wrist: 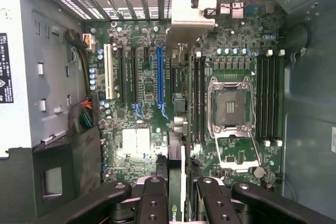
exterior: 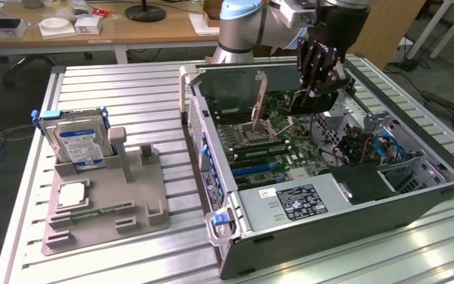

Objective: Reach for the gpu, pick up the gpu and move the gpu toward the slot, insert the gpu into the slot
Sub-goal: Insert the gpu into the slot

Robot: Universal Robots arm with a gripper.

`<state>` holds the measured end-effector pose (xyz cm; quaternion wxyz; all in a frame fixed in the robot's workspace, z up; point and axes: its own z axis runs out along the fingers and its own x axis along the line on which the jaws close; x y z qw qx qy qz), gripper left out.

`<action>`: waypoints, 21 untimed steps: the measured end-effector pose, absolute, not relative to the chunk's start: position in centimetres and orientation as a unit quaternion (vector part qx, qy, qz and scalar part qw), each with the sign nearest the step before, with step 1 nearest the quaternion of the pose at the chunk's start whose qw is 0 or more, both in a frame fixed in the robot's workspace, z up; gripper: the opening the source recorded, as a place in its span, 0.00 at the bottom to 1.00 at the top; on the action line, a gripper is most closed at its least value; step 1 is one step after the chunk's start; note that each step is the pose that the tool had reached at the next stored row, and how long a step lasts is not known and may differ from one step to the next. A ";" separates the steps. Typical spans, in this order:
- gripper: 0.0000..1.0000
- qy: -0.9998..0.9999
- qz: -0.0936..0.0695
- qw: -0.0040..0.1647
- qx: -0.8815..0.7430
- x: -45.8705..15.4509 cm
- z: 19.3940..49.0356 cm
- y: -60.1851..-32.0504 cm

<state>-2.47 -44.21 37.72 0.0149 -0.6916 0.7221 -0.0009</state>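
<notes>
Gpu (wrist: 181,145) hangs on edge above the open computer case (exterior: 353,219), pinched at one end by the gripper (wrist: 182,182). Its black jointed fingers (wrist: 156,192) stand narrow, closed on the thin dark board. Held upright like this, the card's lower edge faces the green motherboard (wrist: 142,140), and its pale folded metal bracket (wrist: 192,15) points toward the slotted back wall. It runs parallel to the long blue slot (wrist: 160,82), slightly to one side, and does not look seated yet.
</notes>
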 end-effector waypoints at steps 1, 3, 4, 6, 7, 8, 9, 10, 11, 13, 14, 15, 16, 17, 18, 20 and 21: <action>0.26 0.722 -0.001 0.015 -0.692 -2.5 37.6 -44.2; 0.26 0.722 -0.001 0.015 -0.692 -2.5 37.4 -44.2; 0.26 0.722 -0.001 0.015 -0.692 -2.5 37.3 -44.2; 0.26 0.722 -0.001 0.015 -0.692 -2.5 37.1 -44.2; 0.26 0.722 -0.001 0.015 -0.692 -2.5 37.0 -44.2; 0.26 0.722 -0.001 0.015 -0.692 -2.5 36.9 -44.2; 0.26 0.722 -0.001 0.015 -0.692 -2.5 36.8 -44.2; 0.26 0.722 -0.001 0.015 -0.692 -2.5 36.6 -44.2; 0.26 0.722 -0.001 0.015 -0.692 -2.5 36.5 -44.2; 0.26 0.722 -0.001 0.015 -0.692 -2.5 36.3 -44.2; 0.26 0.722 -0.001 0.015 -0.692 -2.5 36.2 -44.2; 0.26 0.722 -0.001 0.015 -0.692 -2.5 36.0 -44.2; 0.26 0.722 -0.001 0.015 -0.692 -2.5 35.8 -44.2; 0.26 0.722 -0.001 0.015 -0.692 -2.5 35.7 -44.2; 0.26 0.722 -0.001 0.015 -0.692 -2.5 35.5 -44.2; 0.26 0.722 -0.001 0.015 -0.692 -2.5 35.2 -44.2; 0.26 0.722 -0.001 0.015 -0.692 -2.5 35.0 -44.2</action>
